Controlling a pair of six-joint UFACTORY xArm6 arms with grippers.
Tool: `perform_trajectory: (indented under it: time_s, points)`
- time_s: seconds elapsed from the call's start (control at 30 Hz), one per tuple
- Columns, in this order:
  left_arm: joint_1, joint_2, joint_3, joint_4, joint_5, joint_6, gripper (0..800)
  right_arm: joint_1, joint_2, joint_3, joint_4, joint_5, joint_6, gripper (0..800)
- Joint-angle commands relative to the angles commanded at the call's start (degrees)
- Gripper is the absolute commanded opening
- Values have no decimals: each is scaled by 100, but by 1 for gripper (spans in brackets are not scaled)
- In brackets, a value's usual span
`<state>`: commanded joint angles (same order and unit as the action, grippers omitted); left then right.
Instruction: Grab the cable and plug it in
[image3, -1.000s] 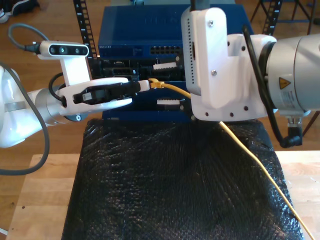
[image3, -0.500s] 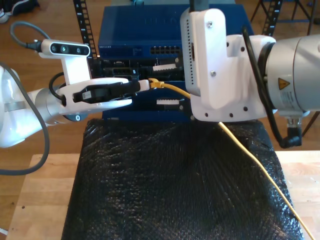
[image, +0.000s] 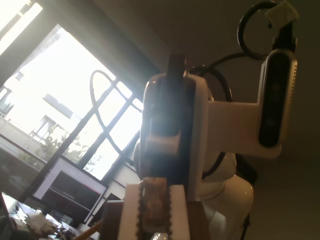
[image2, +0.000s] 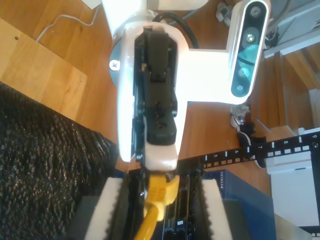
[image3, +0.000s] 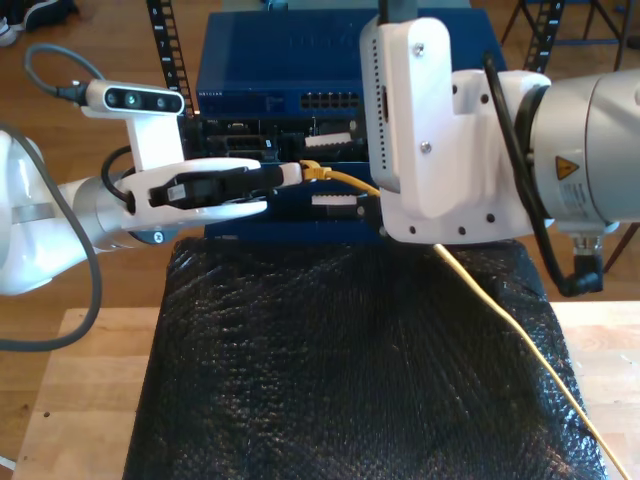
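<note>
Closed on the plug end of the cable, the first tool is held before the blue rack unit. The cable is also seen between the second tool's pads; whether clamped cannot be told. Grabbing is judged done, plugging not yet.

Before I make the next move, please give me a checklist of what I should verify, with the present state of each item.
1. My first end effector grips the cable at its plug: ok.
2. My second end effector clamps the cable: not ok, its jaws stand wider than the cable.
3. Plug seated in a port of the blue rack box: cannot tell.
4. Plug lined up with a port: cannot tell.
5. Cable runs free over the black mat: ok.
</note>
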<state>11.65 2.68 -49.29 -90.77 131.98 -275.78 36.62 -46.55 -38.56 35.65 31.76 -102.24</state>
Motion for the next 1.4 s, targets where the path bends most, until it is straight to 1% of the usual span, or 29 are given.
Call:
perform_trajectory:
  time_s: [0.2,0.43,0.63,0.93,1.07,1.2,1.3,1.4]
  points:
    - [0,0,-9,0,0,0,13,0,0,18,0,0,0,322]
    - [0,0,-9,-9,0,0,13,0,0,18,0,0,0,302]
    - [0,0,-9,-9,0,0,13,0,0,26,0,0,9,266]
    - [0,0,-9,-9,9,0,13,9,0,26,0,0,9,244]
    - [0,0,-9,-9,9,0,11,9,-9,35,0,0,9,209]
    - [0,0,-9,-9,9,0,13,9,0,35,0,0,9,206]
    - [0,0,0,-9,9,0,13,9,-9,35,0,0,9,183]
    - [0,0,0,-9,9,0,11,9,-9,35,0,0,9,176]
